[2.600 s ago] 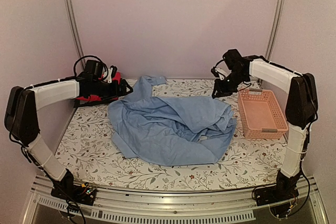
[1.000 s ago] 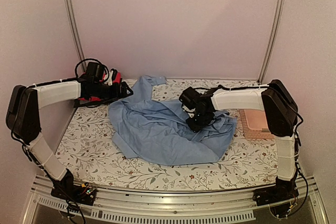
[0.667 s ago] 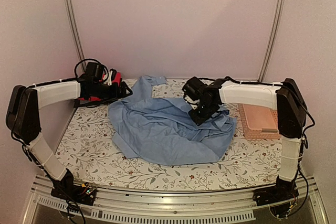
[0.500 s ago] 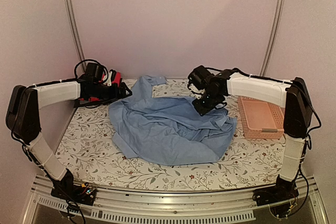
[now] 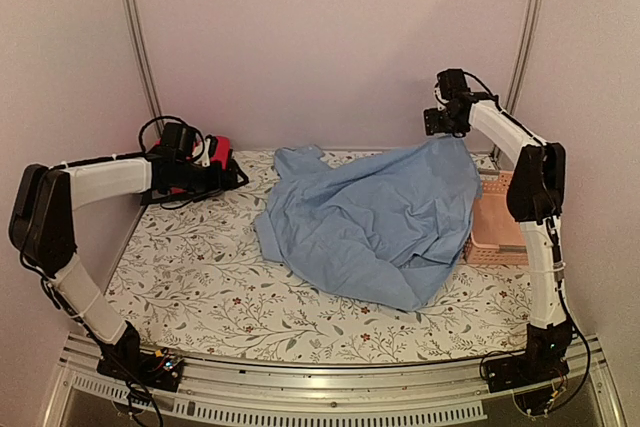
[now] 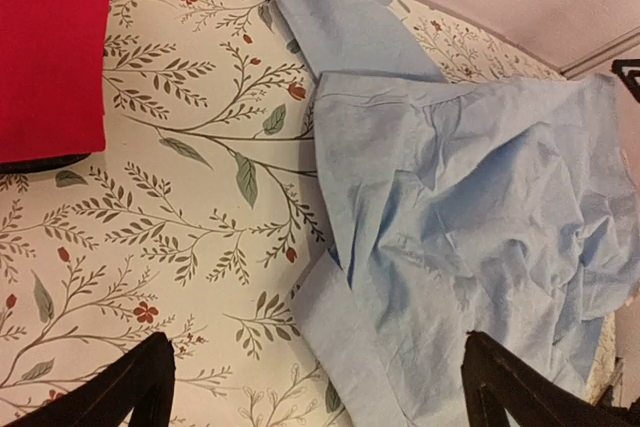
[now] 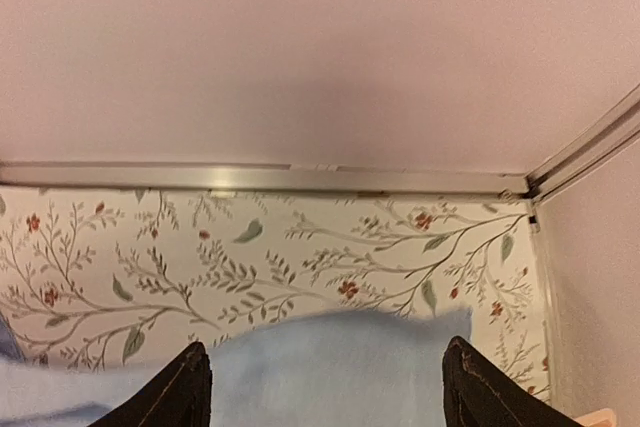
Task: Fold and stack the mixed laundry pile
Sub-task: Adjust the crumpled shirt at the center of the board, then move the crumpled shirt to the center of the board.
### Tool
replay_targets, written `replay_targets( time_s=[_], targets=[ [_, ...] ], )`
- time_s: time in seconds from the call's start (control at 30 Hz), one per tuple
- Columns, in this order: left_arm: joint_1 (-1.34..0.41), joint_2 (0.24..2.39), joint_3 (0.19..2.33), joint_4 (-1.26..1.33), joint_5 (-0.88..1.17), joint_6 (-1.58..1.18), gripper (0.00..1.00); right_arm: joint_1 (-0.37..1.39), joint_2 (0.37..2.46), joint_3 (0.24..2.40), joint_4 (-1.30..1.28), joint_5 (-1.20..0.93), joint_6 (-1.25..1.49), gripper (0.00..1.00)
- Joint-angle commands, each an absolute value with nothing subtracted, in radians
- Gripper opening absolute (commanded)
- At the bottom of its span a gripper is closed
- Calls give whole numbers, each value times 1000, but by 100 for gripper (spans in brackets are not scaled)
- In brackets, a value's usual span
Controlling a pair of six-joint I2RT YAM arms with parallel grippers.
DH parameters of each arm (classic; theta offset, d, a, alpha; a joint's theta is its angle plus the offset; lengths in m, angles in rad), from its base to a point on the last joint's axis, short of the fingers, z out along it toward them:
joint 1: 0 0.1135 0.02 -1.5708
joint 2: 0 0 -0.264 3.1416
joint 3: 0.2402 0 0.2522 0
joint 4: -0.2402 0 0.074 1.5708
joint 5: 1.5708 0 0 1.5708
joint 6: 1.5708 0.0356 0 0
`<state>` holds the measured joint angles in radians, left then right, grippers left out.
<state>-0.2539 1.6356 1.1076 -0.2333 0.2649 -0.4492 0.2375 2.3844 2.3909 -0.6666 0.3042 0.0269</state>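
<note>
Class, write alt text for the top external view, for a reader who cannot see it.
A light blue shirt slopes up from the floral tablecloth toward the raised right gripper, partly covering a pink basket. The left gripper hovers by a red garment.

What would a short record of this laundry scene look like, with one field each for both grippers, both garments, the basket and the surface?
left gripper: open, over the table's left side, holding nothing
right gripper: raised at the far right, fingers wide apart, blue cloth edge just below them
blue shirt: crumpled, mid-table, its far right part raised towards the right gripper
red garment: far left corner
basket: pink, right side, partly hidden by the shirt
tablecloth: floral, under everything
</note>
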Motion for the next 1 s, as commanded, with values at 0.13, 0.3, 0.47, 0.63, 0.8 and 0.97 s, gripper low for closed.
replay_targets(
  time_s=[0.13,0.3,0.47,0.63,0.8,0.97],
  targets=[
    [-310,1531,980,-218,396,-417,100,323,2046,1927,-688,59,50,77],
    [-534,1580,977,-233,443,-342,100,380,1845,1763,-710,-124,81,74],
    [-723,1755,1150,-288,353,-263,100,417,1787,1623,-713,-253,134,71],
    [-761,1989,1342,-380,307,-268,100,433,1796,1562,-710,-269,163,70],
    [-732,2077,1326,-492,273,-214,95,433,1812,1550,-740,-254,153,70],
    [-560,1986,1149,-536,156,-164,89,433,1806,1525,-750,-276,139,71]
  ],
)
